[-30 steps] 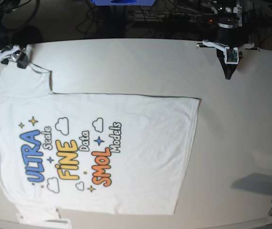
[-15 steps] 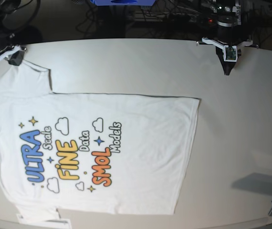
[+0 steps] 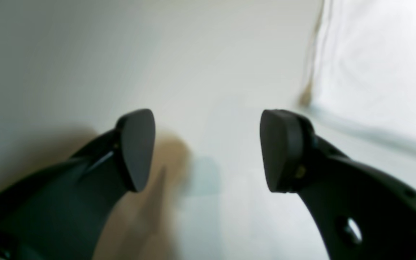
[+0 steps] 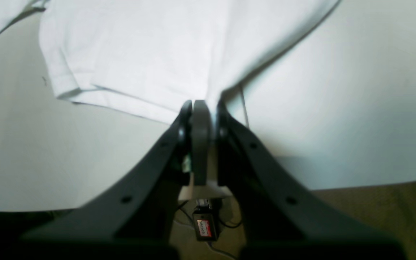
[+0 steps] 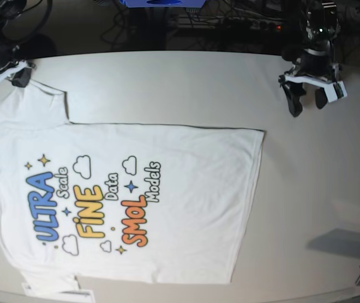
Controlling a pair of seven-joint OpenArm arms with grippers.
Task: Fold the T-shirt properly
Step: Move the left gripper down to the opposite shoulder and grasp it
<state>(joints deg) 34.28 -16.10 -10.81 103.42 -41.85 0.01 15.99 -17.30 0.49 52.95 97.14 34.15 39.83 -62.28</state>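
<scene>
A white T-shirt lies flat and print side up on a pale counter, its collar end toward the left of the base view and its hem toward the right. The blue, yellow and orange lettering sits near the middle of the cloth.

The main change is at the left tool, on the right of the base view. Half a second ago its jaws pointed down as a single narrow tip; now it has turned and swung slightly outward, and its jaws stand wide apart over bare counter, holding nothing. Its wrist view shows the two dark pads well separated, with the blurred hem corner of the T-shirt off to one side, near but not touching.

The right tool, at the far left, has barely moved. Its jaws are pinched together on the edge of the upper sleeve, close to the counter's edge.

This suggests the fold has not begun: one corner is gripped, and the opened left tool appears to be readying to take the hem corner.
</scene>
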